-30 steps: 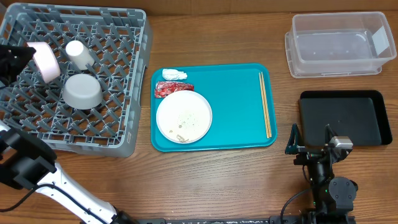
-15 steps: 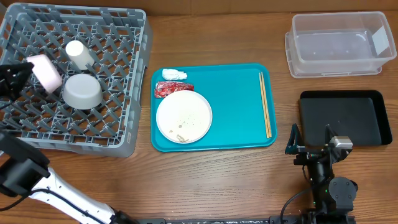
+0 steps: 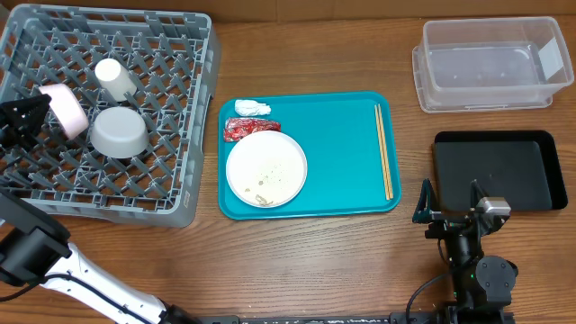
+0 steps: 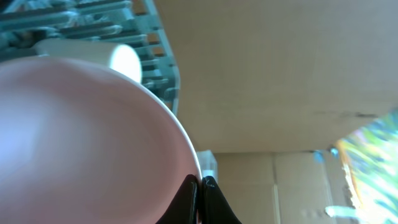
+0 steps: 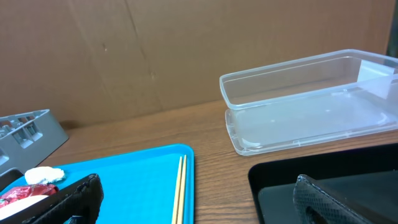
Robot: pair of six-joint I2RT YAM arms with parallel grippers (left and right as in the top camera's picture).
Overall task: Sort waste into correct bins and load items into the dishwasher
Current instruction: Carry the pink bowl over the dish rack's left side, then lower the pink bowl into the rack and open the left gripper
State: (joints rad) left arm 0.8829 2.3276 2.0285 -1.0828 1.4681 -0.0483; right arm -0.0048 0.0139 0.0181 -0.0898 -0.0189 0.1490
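Here, at the far left of the wooden worktop [image 3: 315, 261], the left end effector [image 3: 40, 115] pinches the rim of a pale pink bowl [image 3: 65, 106], its two dark fingers [image 4: 200, 198] pressed close on the edge in the left wrist view. The bowl is tipped on its side over the left part of the large square grey plastic dish rack [image 3: 180, 108]; whether it touches the lattice cannot be told.

Just beside it in the rack sits a light grey-blue bowl [image 3: 120, 132], with a small white cup [image 3: 112, 76] lying tilted behind that.

At centre, a teal serving tray [image 3: 342, 153] carries a large round white plate [image 3: 265, 168] flecked with small tan-brown crumbs. A crinkled red wrapper [image 3: 250, 128] lies against the plate's far edge, and a small crumpled white tissue [image 3: 252, 108] lies just behind the wrapper. A pair of wooden chopsticks [image 3: 383, 148] lies along the tray's right side.

To the right, a clear plastic rectangular tub [image 3: 486, 101] stands at the back, with a shallow black rectangular tray [image 3: 495, 171] in front of it. The right end effector [image 3: 449, 200] is held raised at the near edge of the black tray, its fingers spread apart and holding nothing.
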